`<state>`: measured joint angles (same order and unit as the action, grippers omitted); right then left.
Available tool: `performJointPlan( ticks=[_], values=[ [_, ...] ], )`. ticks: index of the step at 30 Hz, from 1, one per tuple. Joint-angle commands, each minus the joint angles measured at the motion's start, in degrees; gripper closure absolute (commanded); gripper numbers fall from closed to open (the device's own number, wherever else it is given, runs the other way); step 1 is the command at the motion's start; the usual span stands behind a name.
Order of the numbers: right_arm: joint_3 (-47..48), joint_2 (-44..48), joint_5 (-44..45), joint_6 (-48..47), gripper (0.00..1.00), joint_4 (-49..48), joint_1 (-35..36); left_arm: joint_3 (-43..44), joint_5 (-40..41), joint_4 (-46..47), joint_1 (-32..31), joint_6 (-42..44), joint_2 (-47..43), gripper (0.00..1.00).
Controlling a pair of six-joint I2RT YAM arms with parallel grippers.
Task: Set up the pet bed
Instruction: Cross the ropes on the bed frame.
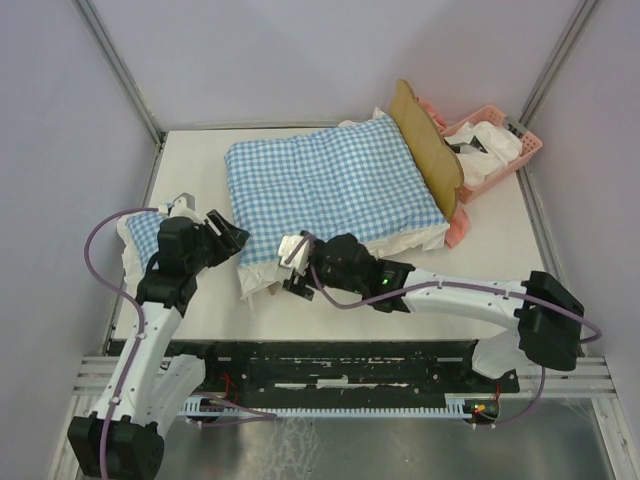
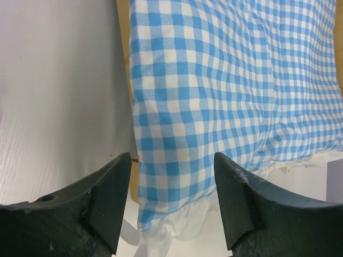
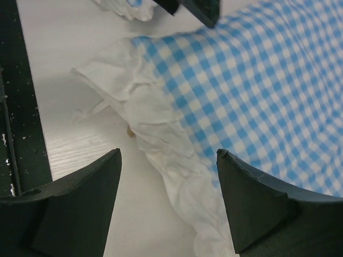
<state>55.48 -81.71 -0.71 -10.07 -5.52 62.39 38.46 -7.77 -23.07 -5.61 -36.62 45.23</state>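
The left tool and right tool gape wide, empty, at the lower-left corner of the checked cushion. It lies on the pet bed.

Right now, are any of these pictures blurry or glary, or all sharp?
Top view: even soft light, all sharp, only faint shadows beside the checked cushion. Left wrist view: checks crisp, the table washed pale. Right wrist view: white frill blurred with a soft shadow beneath; near fingers dark, slightly soft.
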Motion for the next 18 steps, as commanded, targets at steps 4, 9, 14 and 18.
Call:
performJointPlan(
  ticks=[4, 9, 14, 18],
  values=[
    [7.2, -11.1, 3.5, -20.2, 0.18, -6.8, 7.9, -0.7, 1.2, -0.6, -0.1, 5.4, -5.3, 0.34],
    [9.7, -16.8, 8.0, -26.4, 0.18, -7.9, 9.4, -1.2, 2.3, -1.0, -0.1, 6.6, -8.2, 0.37],
    [10.1, -19.2, 14.8, -28.6, 0.45, -11.2, 9.5, -1.7, 0.3, -0.7, -0.1, 7.5, -10.0, 0.40],
    [10.9, -19.1, 18.1, -28.7, 0.89, -10.8, 9.3, -2.2, -5.0, 1.3, -0.1, 9.1, -9.8, 0.41]
  ],
)
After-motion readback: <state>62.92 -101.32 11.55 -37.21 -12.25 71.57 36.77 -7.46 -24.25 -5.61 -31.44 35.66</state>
